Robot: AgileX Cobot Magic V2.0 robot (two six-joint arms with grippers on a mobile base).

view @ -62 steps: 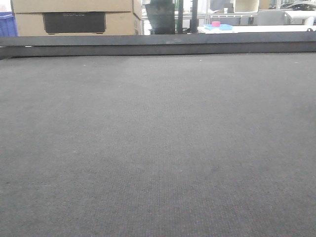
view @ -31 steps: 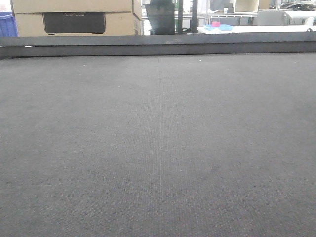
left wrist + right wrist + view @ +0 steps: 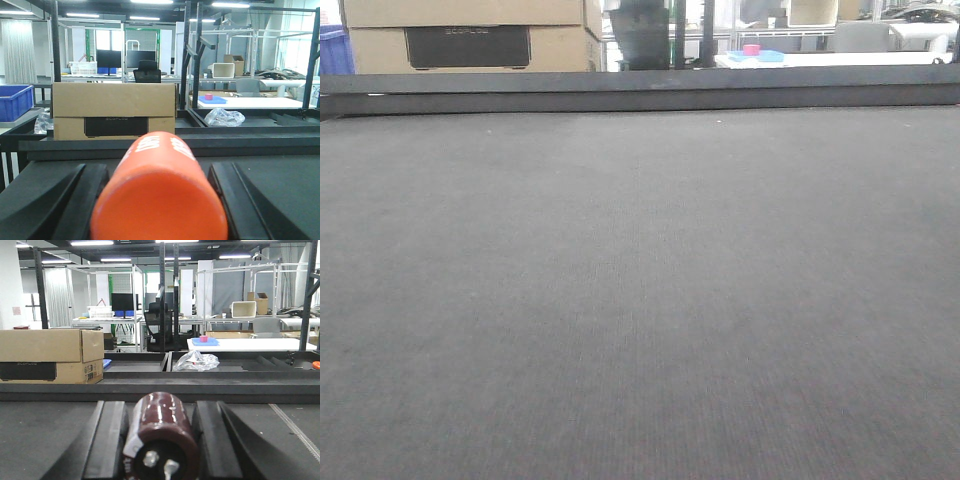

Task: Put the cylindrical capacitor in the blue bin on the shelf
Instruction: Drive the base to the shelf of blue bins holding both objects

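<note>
Both tools gripping cylinders over the dark grey fabric-covered surface (image 3: 640, 300).
The right tool (image 3: 160, 405) is clamping the dark brown cylindrical capacitor (image 3: 160, 435), terminals facing the camera; the left tool (image 3: 157, 170) is clamping an orange cylinder with white lettering (image 3: 160, 200). Ahead, a brown cardboard box (image 3: 114, 110) is standing beyond the surface's raised rim. A blue plastic crate (image 3: 15, 102) is sitting to its left, contents hidden; a shallow black tray (image 3: 250, 369) is holding a crumpled clear plastic bag (image 3: 195, 361).

Dark grey woven-texture tabletop (image 3: 640, 300); raised dark rail (image 3: 640, 90) along far edge.
</note>
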